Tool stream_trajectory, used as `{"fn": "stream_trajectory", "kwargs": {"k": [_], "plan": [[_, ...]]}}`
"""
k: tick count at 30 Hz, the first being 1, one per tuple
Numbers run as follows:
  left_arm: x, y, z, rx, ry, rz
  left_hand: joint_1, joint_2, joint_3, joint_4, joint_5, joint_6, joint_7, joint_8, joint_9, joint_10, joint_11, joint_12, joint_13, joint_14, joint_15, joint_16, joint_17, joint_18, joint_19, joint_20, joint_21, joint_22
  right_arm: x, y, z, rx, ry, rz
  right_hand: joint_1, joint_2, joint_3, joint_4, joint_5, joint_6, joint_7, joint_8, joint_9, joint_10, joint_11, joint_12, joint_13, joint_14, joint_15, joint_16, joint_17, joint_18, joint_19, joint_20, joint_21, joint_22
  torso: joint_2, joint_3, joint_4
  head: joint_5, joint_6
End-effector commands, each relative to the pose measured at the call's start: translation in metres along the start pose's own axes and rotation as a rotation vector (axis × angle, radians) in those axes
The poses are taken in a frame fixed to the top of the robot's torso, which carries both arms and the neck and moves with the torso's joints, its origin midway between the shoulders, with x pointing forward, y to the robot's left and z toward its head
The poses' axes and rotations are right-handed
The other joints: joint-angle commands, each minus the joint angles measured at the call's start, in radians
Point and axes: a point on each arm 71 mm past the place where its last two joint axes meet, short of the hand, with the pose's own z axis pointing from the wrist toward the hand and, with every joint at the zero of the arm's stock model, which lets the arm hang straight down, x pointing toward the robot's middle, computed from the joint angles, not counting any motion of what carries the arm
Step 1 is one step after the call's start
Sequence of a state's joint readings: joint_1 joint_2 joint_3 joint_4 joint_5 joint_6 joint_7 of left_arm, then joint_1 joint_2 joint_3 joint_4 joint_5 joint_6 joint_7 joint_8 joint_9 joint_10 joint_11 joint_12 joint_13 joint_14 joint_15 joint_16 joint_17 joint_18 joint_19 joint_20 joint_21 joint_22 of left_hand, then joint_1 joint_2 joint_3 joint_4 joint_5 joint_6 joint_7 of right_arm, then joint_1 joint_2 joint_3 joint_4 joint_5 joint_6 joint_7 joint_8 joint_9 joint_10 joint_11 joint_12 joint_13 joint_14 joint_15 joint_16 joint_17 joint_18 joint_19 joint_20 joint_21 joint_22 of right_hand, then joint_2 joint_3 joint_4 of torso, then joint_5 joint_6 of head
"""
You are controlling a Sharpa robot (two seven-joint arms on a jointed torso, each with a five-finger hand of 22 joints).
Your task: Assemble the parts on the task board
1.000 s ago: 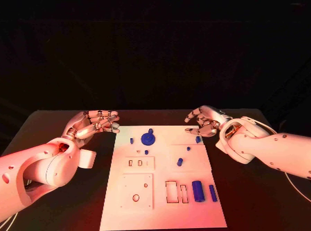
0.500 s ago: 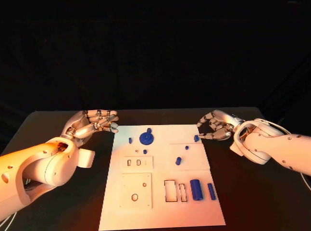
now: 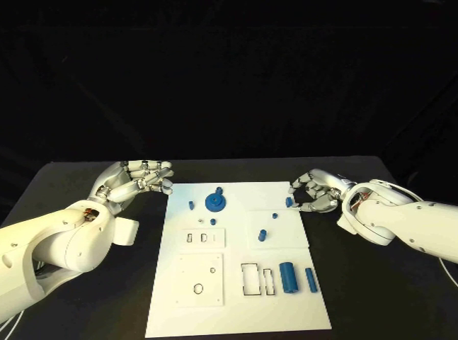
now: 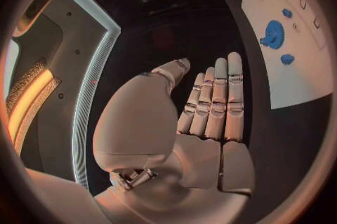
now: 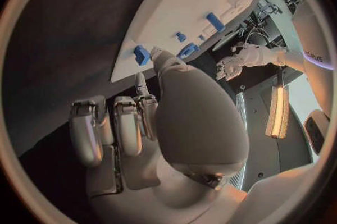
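The white task board [image 3: 239, 304] lies in the middle of the black table. A blue gear disc [image 3: 216, 203] sits near its far end, with several small blue parts around it. One small blue part [image 3: 289, 202] stands at the board's right edge. My right hand [image 3: 316, 190] hovers just right of that part, its fingers bent, a gap to the thumb and nothing between them. The right wrist view has that part [image 5: 142, 54] just beyond the thumb. My left hand [image 3: 136, 177] hangs off the board's far left corner, with fingers partly bent and empty.
A blue cylinder [image 3: 287, 275] and a slim blue bar [image 3: 311, 280] lie near the board's right front, beside two outlined slots [image 3: 251, 278]. Two raised white panels [image 3: 204, 239] sit on the board's left half. Bare black table flanks both long sides.
My right hand has drawn back to the right, off the small blue part at the board's edge. The left hand has stayed where it was.
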State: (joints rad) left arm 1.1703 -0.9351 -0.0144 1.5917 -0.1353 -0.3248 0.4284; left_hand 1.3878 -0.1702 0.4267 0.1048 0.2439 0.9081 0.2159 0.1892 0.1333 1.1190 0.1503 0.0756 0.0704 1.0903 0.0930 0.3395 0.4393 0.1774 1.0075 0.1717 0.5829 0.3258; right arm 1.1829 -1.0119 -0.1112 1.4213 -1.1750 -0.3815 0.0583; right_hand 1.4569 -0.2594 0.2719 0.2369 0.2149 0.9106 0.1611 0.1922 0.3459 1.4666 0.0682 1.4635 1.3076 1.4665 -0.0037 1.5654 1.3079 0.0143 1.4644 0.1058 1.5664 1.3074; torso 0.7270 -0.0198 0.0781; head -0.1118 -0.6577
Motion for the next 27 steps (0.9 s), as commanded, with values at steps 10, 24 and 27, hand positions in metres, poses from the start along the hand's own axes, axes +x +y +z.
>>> {"fn": "stream_trajectory", "kwargs": {"k": [10,24,27], "plan": [[0.003,-0.001,0.001,0.011,0.024,-0.002,-0.005,-0.005,0.009,0.000,-0.003,0.009,0.001,-0.001,-0.001,0.004,0.000,0.003,0.000,-0.001,-0.007,0.007,0.004,0.001,-0.011,-0.001,0.012,0.005,0.012,0.002,0.007,0.005,0.019,-0.005,0.011,0.019,0.002,0.007,0.012,0.006,-0.001,0.001,0.000,0.014,0.009,0.008,0.174,0.104,0.010,0.005,0.263,-0.014,0.106,0.006,0.004,0.263,0.000,-0.0008,0.0008,0.002,-0.004],[0.002,-0.001,0.001,0.008,0.022,-0.001,-0.005,-0.005,0.011,0.000,-0.003,0.009,0.001,-0.001,-0.001,0.004,0.000,0.003,0.000,-0.002,-0.007,0.008,0.006,0.001,-0.012,-0.001,0.016,0.008,0.017,-0.001,0.011,0.030,0.025,-0.010,0.035,0.047,0.044,0.008,0.026,0.039,-0.010,0.012,0.001,0.028,0.001,0.021,0.185,0.104,0.003,0.005,0.263,-0.014,0.106,0.001,0.004,0.263,-0.001,-0.0013,-0.0008,0.002,-0.005],[0.002,-0.001,0.001,0.007,0.022,-0.001,-0.005,-0.005,0.011,0.000,-0.003,0.009,0.001,-0.001,-0.001,0.004,0.000,0.003,0.000,-0.002,-0.007,0.008,0.006,0.001,-0.012,-0.001,0.016,0.008,0.017,-0.002,0.011,0.034,0.023,-0.014,0.038,0.049,0.049,0.007,0.027,0.042,-0.011,0.012,0.001,0.028,0.000,0.022,0.186,0.104,0.002,0.005,0.263,-0.014,0.106,0.000,0.004,0.263,-0.001,-0.0016,-0.0003,0.002,-0.006]]}}
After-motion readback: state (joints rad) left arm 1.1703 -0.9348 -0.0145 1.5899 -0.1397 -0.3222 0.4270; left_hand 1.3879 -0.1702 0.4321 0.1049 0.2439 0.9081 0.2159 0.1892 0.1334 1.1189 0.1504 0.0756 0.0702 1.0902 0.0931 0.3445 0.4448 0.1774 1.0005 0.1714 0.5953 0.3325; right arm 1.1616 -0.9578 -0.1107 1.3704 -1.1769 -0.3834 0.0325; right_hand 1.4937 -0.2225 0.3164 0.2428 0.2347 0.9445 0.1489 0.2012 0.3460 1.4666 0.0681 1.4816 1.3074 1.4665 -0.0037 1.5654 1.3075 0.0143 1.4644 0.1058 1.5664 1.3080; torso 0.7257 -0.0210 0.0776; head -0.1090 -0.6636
